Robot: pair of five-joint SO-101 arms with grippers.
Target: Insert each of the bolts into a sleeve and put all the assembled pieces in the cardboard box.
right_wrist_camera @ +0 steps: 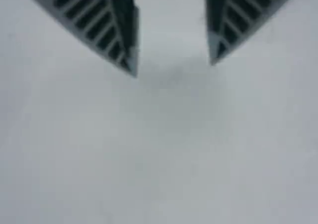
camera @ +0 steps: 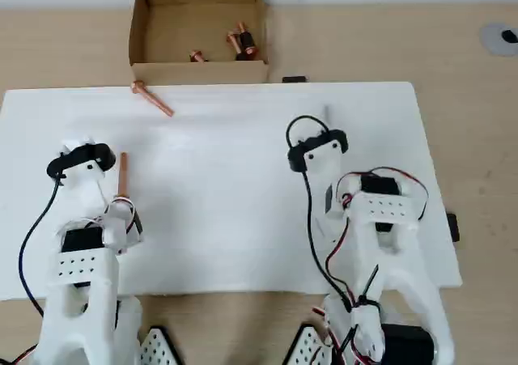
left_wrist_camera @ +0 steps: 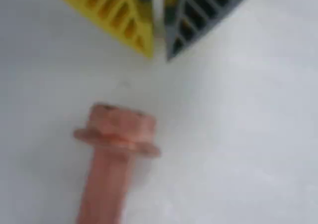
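presently, pick-up step (judged): your left gripper (left_wrist_camera: 158, 55) has its jaws almost closed on nothing. the copper bolt (left_wrist_camera: 117, 144) lies flat just off their tips, flanged head towards them. you must open and straddle the shank. your right gripper (right_wrist_camera: 173, 66) stands open, empty. well beyond both, the cardboard box (camera: 139, 37).

Robotics lab bench: a left arm (camera: 81, 256) and a right arm (camera: 380, 219) trail wires (camera: 311, 219) over a wooden surface (camera: 469, 98) under a white sheet (camera: 227, 195).
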